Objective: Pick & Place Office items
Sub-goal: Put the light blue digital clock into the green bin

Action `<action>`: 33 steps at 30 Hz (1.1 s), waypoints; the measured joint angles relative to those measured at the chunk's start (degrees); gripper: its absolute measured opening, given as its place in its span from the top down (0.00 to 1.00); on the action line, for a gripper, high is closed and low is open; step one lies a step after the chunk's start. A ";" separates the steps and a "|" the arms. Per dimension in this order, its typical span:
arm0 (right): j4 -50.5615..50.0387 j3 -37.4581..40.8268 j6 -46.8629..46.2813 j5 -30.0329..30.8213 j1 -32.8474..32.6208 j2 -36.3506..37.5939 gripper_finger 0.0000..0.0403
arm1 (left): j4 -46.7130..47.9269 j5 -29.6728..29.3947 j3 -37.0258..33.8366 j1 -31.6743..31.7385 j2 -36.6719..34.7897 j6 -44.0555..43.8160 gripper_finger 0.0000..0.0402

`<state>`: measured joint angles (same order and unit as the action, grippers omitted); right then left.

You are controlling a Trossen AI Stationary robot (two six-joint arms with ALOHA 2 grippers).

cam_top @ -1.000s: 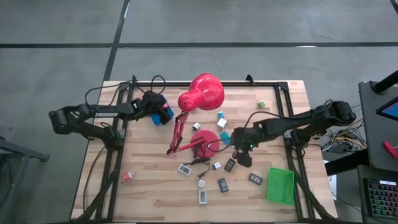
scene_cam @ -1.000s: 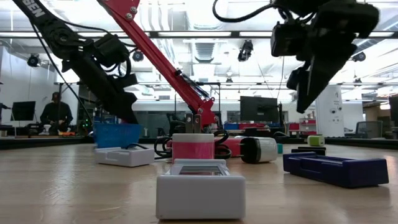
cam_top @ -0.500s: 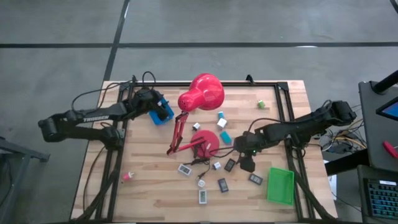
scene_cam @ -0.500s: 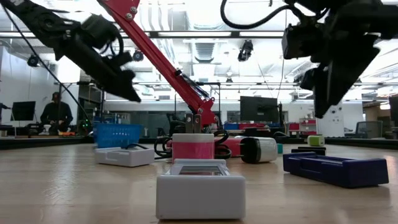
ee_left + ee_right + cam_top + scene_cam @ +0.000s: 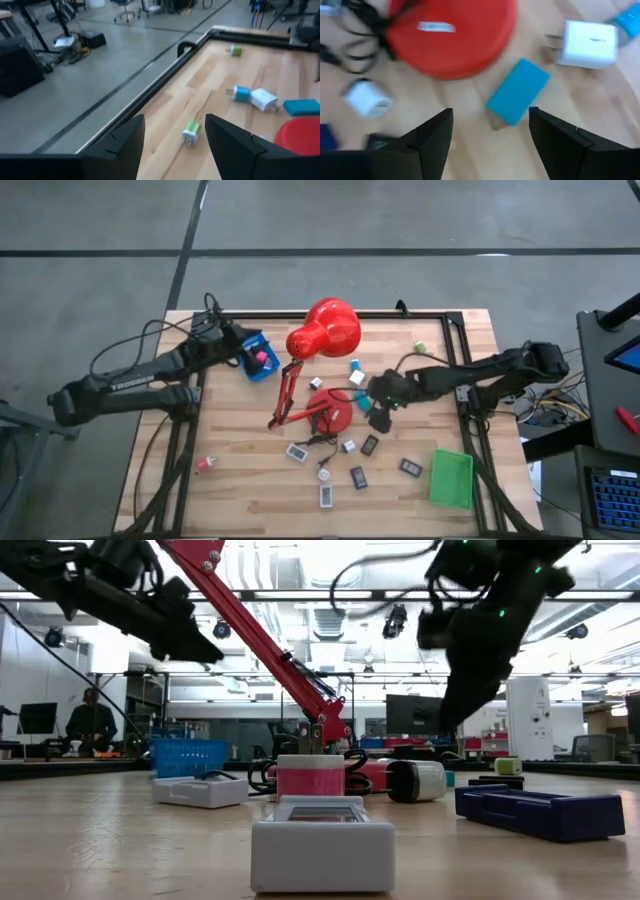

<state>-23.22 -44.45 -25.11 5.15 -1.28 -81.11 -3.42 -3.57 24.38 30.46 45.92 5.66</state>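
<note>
My right gripper (image 5: 491,118) hangs open above the table, pointing steeply down. A teal block (image 5: 519,97) lies flat on the wood just ahead of its fingers, untouched, beside the red lamp's round base (image 5: 451,35). In the high view this gripper (image 5: 375,402) is right of that base (image 5: 330,410). My left gripper (image 5: 237,347) is open and holds nothing, raised beside the blue basket (image 5: 256,360) at the table's far left, where a pink piece (image 5: 262,358) lies. Small white and dark flat pieces (image 5: 327,495) lie scattered toward the near edge.
The red desk lamp's head (image 5: 325,328) and jointed arm (image 5: 285,395) stand in the table's middle. A green tray (image 5: 450,478) lies at the near right. A white charger (image 5: 587,42), a green plug (image 5: 191,132) and a pink piece (image 5: 205,465) lie loose.
My left gripper has risen from the blue basket and drawn back toward the table's far left, tipping up nearly level; the pink piece stays in the basket. My right gripper has swung from the dark pieces toward the far edge and the lamp base, over the teal block.
</note>
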 joint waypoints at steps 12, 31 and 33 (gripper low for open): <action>1.16 -0.59 -0.70 -2.44 3.51 -8.39 0.30 | 0.04 2.66 -2.89 -0.25 -7.78 -0.35 0.48; 2.78 -6.43 -1.46 -2.53 5.96 -17.89 0.20 | 0.04 4.26 -3.13 -0.25 -9.10 0.10 0.48; 2.87 -7.11 -1.36 -2.19 5.88 -19.00 0.23 | 0.01 4.26 -3.13 -0.25 -9.10 0.10 0.48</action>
<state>-20.36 -51.56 -26.47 2.95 4.60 -100.11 -3.41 0.69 21.26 30.22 36.82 5.76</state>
